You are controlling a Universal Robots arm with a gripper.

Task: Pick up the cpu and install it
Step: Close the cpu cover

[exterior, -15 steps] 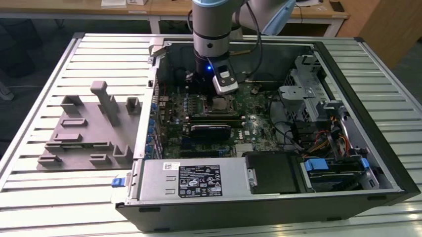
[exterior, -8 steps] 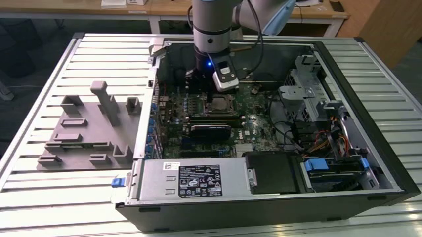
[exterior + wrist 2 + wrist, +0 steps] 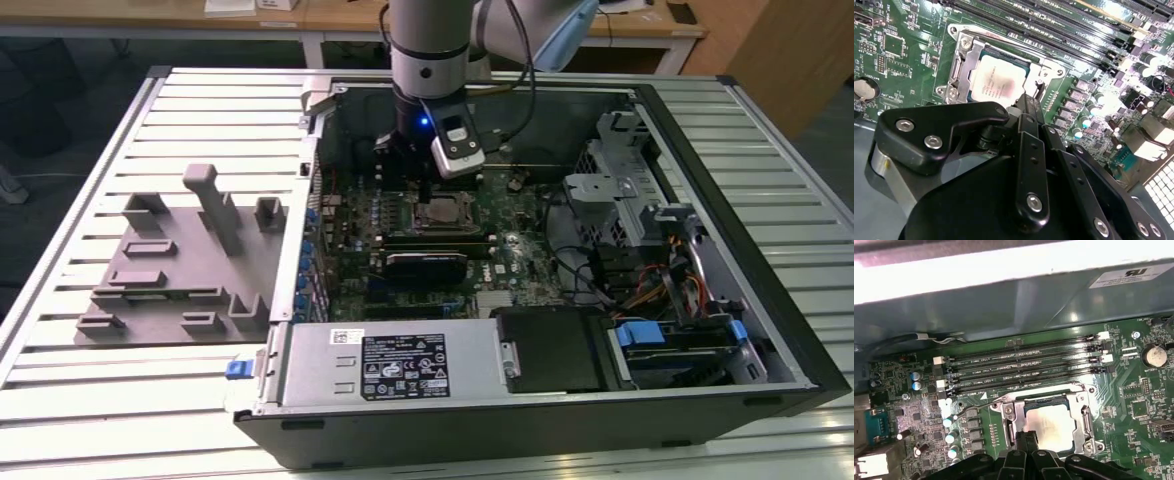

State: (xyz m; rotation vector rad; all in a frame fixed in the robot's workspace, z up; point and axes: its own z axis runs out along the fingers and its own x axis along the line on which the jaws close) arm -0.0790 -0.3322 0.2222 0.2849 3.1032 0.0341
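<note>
The cpu (image 3: 438, 213) lies flat in its socket on the green motherboard (image 3: 521, 265), silvery top up, inside the open metal socket frame. In both wrist views the cpu (image 3: 996, 80) (image 3: 1051, 425) rests free, with nothing clamped on it. My gripper (image 3: 424, 190) hangs just over the socket's edge. Its black fingers look pressed together, and their tip (image 3: 1028, 100) (image 3: 1025, 436) sits at the rim of the chip. Whether the tip touches the cpu I cannot tell.
The open computer case (image 3: 747, 200) walls the board in. A black heatsink block (image 3: 427, 265) lies just in front of the socket, the memory slots (image 3: 1024, 367) behind it. A drive cage (image 3: 627, 170) and cables stand at the exterior view's right, a grey fixture tray (image 3: 174, 260) at its left.
</note>
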